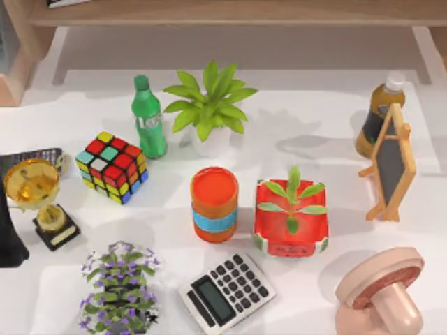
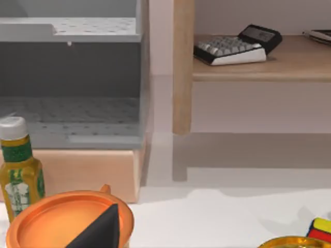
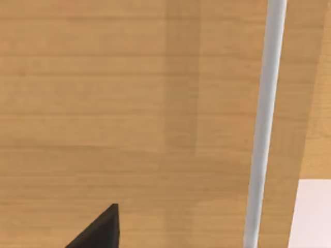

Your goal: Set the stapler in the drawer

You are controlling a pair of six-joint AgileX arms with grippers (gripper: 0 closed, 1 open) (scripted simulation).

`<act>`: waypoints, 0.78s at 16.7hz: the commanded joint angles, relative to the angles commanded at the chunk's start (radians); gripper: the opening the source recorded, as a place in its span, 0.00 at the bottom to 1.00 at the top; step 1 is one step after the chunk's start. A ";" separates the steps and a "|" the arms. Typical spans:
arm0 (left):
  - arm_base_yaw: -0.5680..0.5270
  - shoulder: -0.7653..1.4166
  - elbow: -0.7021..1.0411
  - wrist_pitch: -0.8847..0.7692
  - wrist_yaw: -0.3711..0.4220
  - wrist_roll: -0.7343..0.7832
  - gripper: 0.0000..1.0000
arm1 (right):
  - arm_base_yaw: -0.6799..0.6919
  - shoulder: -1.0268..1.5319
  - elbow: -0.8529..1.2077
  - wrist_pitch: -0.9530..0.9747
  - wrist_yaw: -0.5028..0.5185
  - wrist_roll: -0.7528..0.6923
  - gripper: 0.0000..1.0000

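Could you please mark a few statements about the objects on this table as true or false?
1. The green bottle stands upright beside the Rubik's cube. True.
2. The calculator lies at the top view's far edge. False: it lies near the front edge, below the orange cup.
3. The red pot holds a green plant. True.
4. The gold trophy stands at the table's right side. False: it stands at the left side.
5. The little chalkboard easel stands right of the red pot. True.

Table crowded: orange can (image 1: 214, 204), red planter (image 1: 291, 220), calculator (image 1: 227, 292) block centre.
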 joint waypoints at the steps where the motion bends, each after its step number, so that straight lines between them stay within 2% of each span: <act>1: 0.000 0.000 0.000 0.000 0.000 0.000 1.00 | 0.013 0.006 0.015 -0.011 0.012 -0.001 1.00; 8: 0.000 0.000 0.000 0.000 0.000 0.000 1.00 | 0.050 0.022 0.063 -0.043 0.049 -0.002 1.00; 13: 0.000 0.000 0.000 0.000 0.000 0.000 1.00 | 0.050 0.022 0.063 -0.043 0.049 -0.002 0.62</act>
